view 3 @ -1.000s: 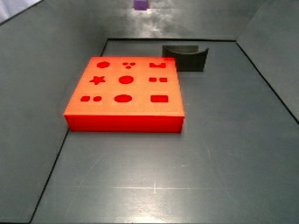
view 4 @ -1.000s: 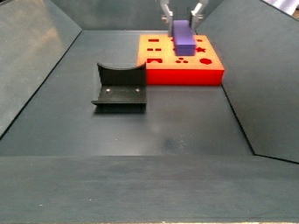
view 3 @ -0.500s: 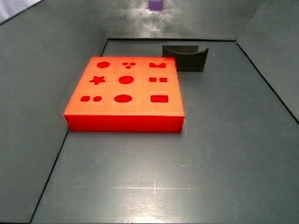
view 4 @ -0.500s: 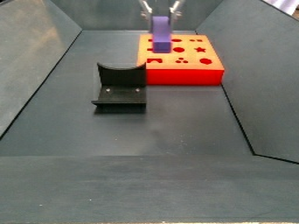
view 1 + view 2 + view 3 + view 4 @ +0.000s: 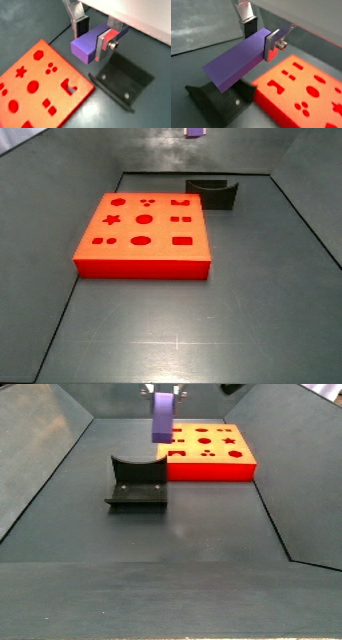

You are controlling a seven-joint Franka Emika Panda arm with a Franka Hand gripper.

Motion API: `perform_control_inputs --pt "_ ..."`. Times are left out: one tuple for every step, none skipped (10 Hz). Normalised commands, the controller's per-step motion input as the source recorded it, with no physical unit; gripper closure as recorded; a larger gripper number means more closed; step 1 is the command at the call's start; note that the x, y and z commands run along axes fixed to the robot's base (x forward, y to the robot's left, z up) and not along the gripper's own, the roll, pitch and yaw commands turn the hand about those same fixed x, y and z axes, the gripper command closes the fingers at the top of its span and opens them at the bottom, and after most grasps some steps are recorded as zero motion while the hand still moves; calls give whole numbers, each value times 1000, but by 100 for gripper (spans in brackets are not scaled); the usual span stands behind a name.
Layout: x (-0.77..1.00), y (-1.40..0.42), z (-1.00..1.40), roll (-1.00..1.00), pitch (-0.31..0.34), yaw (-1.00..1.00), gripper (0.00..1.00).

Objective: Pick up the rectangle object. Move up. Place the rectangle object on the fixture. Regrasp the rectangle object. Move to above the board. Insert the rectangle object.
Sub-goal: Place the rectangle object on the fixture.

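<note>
My gripper (image 5: pixel 91 36) is shut on the purple rectangle object (image 5: pixel 87 44), which shows in both wrist views (image 5: pixel 236 67). In a side view the block (image 5: pixel 163 415) lies level in the fingers, high in the air over the gap between the fixture (image 5: pixel 136 482) and the orange-red board (image 5: pixel 206 450). In a side view only the block's end (image 5: pixel 195 132) shows at the frame's top edge, above the fixture (image 5: pixel 214 192). The board (image 5: pixel 142 233) lies flat with its darker cutouts empty. Both wrist views show the board (image 5: pixel 39 87) and the fixture (image 5: pixel 124 81) below the block.
Grey slanted walls (image 5: pixel 47 454) enclose the dark floor (image 5: pixel 174 529) on all sides. The fixture stands beside the board's edge (image 5: pixel 291 95), close to the back wall in a side view (image 5: pixel 201 158).
The gripper has carried the purple block sideways, from above the board toward above the fixture. The board and fixture have not moved.
</note>
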Motion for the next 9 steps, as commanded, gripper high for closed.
perform_control_inputs --pt "792 25 7 -1000 14 -31 100" --pt "690 32 0 -964 37 -36 100" --pt "593 36 -8 -791 51 -40 100" --pt "463 40 -11 -559 61 -49 100" --pt "366 44 -14 -382 68 -58 100" --pt "234 27 -6 -221 67 -64 100" --pt "153 130 -1000 -1000 283 28 100" --pt "131 137 -1000 -1000 270 14 100" --pt "140 139 -1000 -994 289 -58 100"
